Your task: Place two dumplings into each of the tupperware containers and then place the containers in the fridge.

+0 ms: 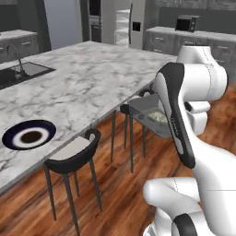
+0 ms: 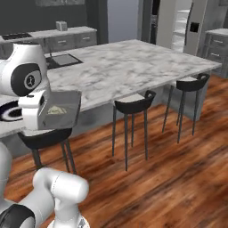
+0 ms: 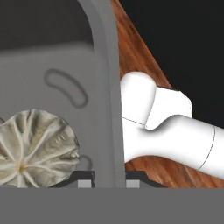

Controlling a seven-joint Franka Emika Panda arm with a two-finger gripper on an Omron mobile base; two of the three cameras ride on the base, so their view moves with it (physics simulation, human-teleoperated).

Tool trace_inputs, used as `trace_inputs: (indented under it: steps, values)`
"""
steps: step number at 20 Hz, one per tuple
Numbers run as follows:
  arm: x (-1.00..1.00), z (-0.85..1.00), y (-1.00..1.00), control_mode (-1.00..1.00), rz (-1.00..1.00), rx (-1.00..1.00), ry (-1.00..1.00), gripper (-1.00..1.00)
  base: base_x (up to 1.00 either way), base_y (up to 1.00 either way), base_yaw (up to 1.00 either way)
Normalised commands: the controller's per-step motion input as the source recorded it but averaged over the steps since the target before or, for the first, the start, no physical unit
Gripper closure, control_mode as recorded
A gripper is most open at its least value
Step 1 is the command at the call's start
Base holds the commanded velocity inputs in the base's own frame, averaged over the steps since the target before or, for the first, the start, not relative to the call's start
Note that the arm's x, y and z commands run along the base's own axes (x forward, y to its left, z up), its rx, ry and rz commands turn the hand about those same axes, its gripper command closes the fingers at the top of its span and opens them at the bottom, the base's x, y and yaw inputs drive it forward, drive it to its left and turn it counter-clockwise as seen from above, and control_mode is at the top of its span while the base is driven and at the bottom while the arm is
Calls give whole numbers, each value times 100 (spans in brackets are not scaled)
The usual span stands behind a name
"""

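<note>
My gripper [image 3: 109, 179] is shut on the rim of one grey tupperware container [image 3: 104, 78], with the wall between the two tips. A pale folded dumpling [image 3: 37, 151] lies inside it, close to the grip. The container [image 1: 146, 113] hangs level in the air past the counter's edge, above the stools, with dumplings [image 1: 158, 116] in it. The right base view shows the same container [image 2: 64, 104] held by my gripper [image 2: 41, 113], a dumpling [image 2: 55, 110] inside. The fridge [image 1: 122, 27] [image 2: 181, 24] stands open far across the kitchen, its white shelves showing.
A marble island counter [image 1: 87, 87] carries a dark blue plate [image 1: 30, 135] with brown sauce and a sink [image 1: 23, 71]. Black stools [image 1: 73, 154] [image 2: 133, 104] [image 2: 191, 84] line its edge over wooden floor. A microwave [image 1: 186, 22] sits on the far counter.
</note>
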Motion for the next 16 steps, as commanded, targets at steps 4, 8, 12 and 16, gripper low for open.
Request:
trace_inputs:
  steps: [4, 8, 12, 16]
  values:
    - [0, 0, 0, 100, 0, 0, 0, 100, 59, -97, -9]
    - [0, 0, 0, 100, 0, 0, 0, 100, 68, -100, 10]
    - [0, 0, 0, 100, 0, 0, 0, 100, 76, -100, 15]
    - [0, 0, 0, 100, 0, 0, 0, 100, 72, -100, 14]
